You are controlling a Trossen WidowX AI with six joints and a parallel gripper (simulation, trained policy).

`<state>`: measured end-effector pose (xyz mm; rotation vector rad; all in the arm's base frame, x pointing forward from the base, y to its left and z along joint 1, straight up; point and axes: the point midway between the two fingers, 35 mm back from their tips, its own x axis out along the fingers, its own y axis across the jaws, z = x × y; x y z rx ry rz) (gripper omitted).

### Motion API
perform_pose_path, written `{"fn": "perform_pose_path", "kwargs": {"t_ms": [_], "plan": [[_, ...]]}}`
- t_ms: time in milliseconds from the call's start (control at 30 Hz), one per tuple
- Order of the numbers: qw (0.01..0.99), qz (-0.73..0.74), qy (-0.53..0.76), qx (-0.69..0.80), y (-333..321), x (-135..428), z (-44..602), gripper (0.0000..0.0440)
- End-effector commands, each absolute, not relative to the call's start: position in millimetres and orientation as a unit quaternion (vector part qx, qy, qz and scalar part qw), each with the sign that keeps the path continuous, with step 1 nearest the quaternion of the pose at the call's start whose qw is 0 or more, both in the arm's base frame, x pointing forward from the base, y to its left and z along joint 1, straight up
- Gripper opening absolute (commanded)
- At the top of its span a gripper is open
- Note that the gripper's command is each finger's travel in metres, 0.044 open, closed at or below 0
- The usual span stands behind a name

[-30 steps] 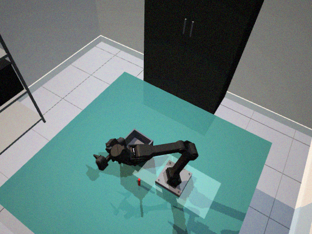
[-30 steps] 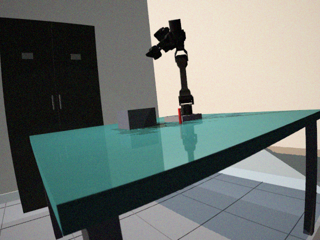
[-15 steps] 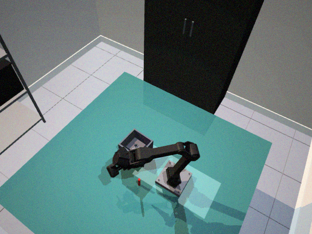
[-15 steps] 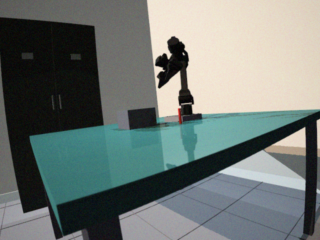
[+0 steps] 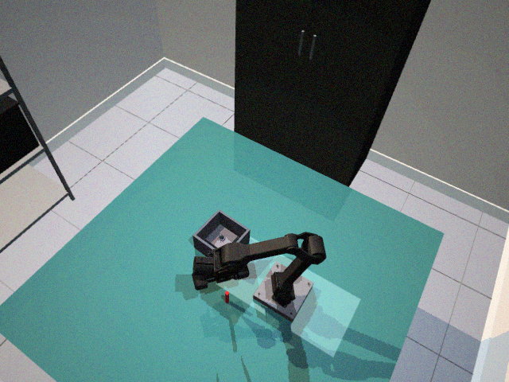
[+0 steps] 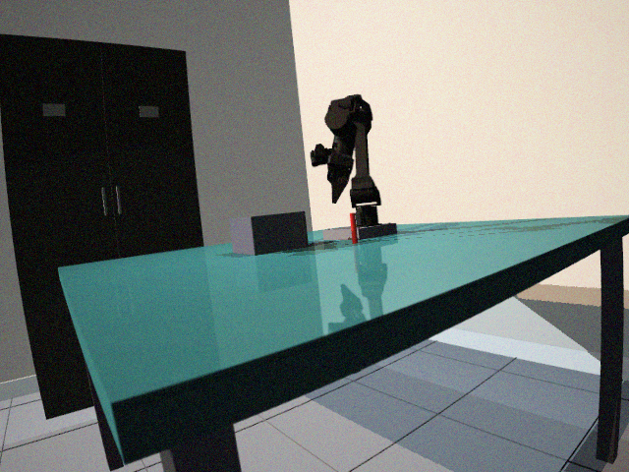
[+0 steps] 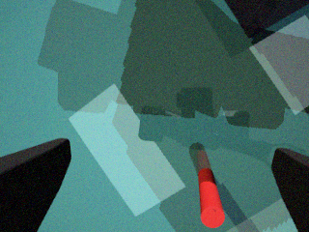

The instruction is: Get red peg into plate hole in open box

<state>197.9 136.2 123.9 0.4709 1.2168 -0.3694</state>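
glossy teal glass-like tabletop (image 5: 164, 197) (image 6: 202, 315) (image 7: 29, 106), smooth red peg (image 5: 227, 297) (image 6: 353, 228) (image 7: 210, 198), matt grey box (image 5: 200, 245) (image 6: 279, 233), shiny metallic cabinet handles (image 5: 312, 47) (image 6: 119, 200)

pincer (image 5: 222, 279) (image 6: 334, 201) (image 7: 172, 154) lower, pointing downward, nearer red peg (image 5: 227, 298) (image 6: 353, 228) (image 7: 210, 198)
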Motion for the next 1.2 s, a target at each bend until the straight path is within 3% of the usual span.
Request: {"fn": "perform_pose_path", "kwargs": {"t_ms": [0, 600, 1167], "plan": [[0.753, -0.205, 0.58, 0.234, 129.6, 187.4, 108.5, 0.0437], [0.687, -0.266, 0.588, 0.334, 130.6, 171.6, 37.4, 0.0427], [0.63, -0.283, 0.623, 0.366, 130.4, 164.1, 29.2, 0.0]]}}
